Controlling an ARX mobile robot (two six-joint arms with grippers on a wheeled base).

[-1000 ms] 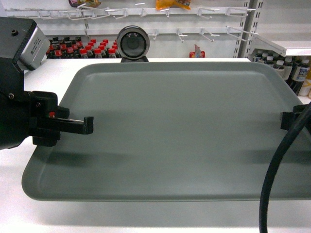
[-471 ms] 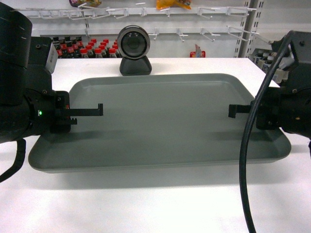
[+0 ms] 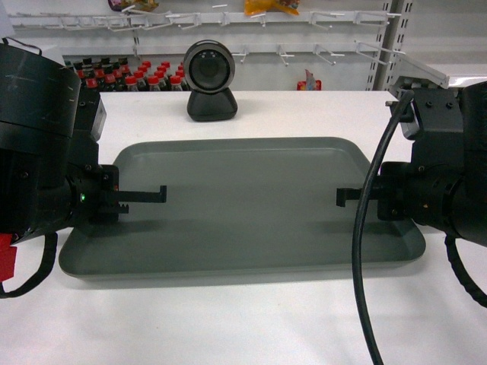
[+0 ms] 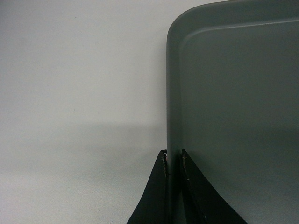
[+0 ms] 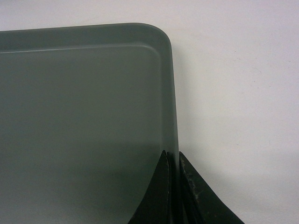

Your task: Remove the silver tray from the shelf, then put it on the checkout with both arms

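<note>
White checkout (image 3: 251, 327) tabletop fills foreground; store racks and a round dark camera unit (image 3: 209, 80) behind.

Left: left gripper (image 4: 173, 161) pinching the silver tray (image 3: 243, 205) at its left short rim. Left wrist view shows one finger outside the rim, one inside, pressed onto it. Head view: upper finger (image 3: 144, 194) reaches inward over the tray floor.

Centre: tray lies level, long axis running left to right across the checkout, low over it or already resting. Cannot tell which; dark shadow band under front edge.

Right: right gripper (image 5: 174, 161) clamped on the opposite short rim the same way, finger either side, upper finger (image 3: 354, 198) pointing inward.

Key relation: rims sit between the fingers, arms equally near, one per end. Release likely means both opening and backing outward along the long axis, together, or the tray could skew.
</note>
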